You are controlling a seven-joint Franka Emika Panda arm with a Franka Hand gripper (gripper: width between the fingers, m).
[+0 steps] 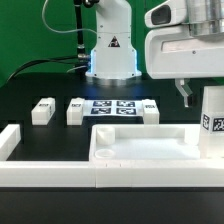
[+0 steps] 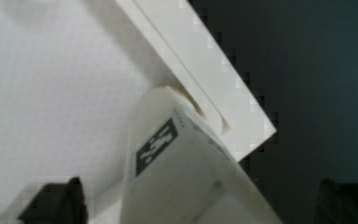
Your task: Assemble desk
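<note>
Black tabletop (image 1: 40,140) under a green backdrop carries the desk parts. The large white plastic rectangular panel with a raised rim (image 1: 140,150) lies flat toward the exterior view's right, with the long low white rail (image 1: 50,172) nearer the camera. 1 white square tagged leg post (image 1: 213,120) stands upright at the panel's right-hand corner; whether it is seated there I cannot tell. 3 more white leg posts (image 1: 42,110) lie farther back, beside the flat marker board (image 1: 115,107). The 2-finger gripper (image 2: 199,203) hangs over the upright post, its dark fingers (image 2: 55,200) spread wide on either side and clasping nothing. Panel and posts look like stiff, light, smooth moulded plastic, probably slippery and easy to tip or slide. A post is likely best pinched across 2 opposite flat faces near mid-height, the panel by its rim. Every post bears a black-white tag.
</note>
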